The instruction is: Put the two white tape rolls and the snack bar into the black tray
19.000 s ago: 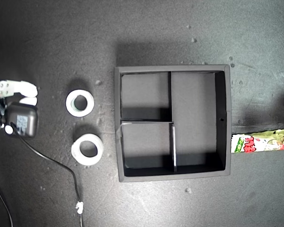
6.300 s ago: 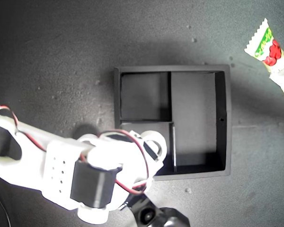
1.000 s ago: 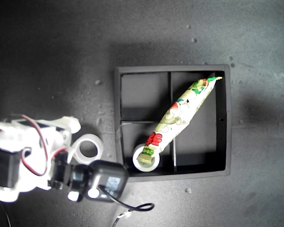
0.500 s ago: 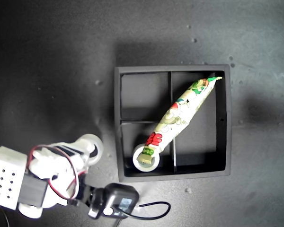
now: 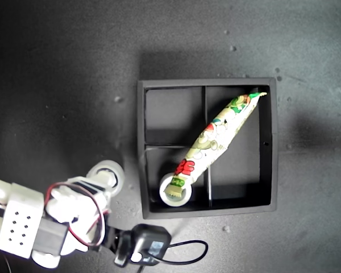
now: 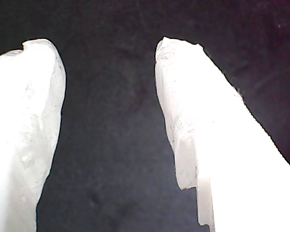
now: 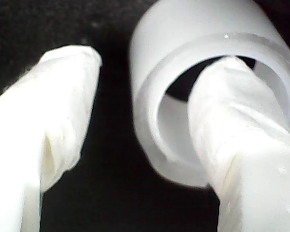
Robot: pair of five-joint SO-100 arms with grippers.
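Exterior view: the black tray (image 5: 141,148) sits on the dark tabletop (image 5: 62,68). Inside it, one white tape roll (image 5: 176,189) lies in the compartment nearest the view's lower left, and the snack bar (image 5: 216,138) rests slantwise across the dividers, its lower end on that roll. The other tape roll (image 5: 106,175) is outside, just beside the tray's wall on the view's left, with an arm over it from the view's lower left. First wrist view: my first tool (image 6: 108,53) has its jaws spread wide, nothing between them, only dark tabletop beyond. Second wrist view: my second tool (image 7: 154,87) is spread, one finger (image 7: 227,111) inside the roll's (image 7: 198,29) centre hole, the other finger (image 7: 58,96) outside and clear of the ring wall. Judgement: the step in hand is the grasp of the last roll; not yet pinched. Next move likely calls for pressing the jaws together on the ring wall, lifting, then carrying it over the tray wall to a free compartment. Count: tape rolls two, one in, one out; snack bar one, in; tray one.
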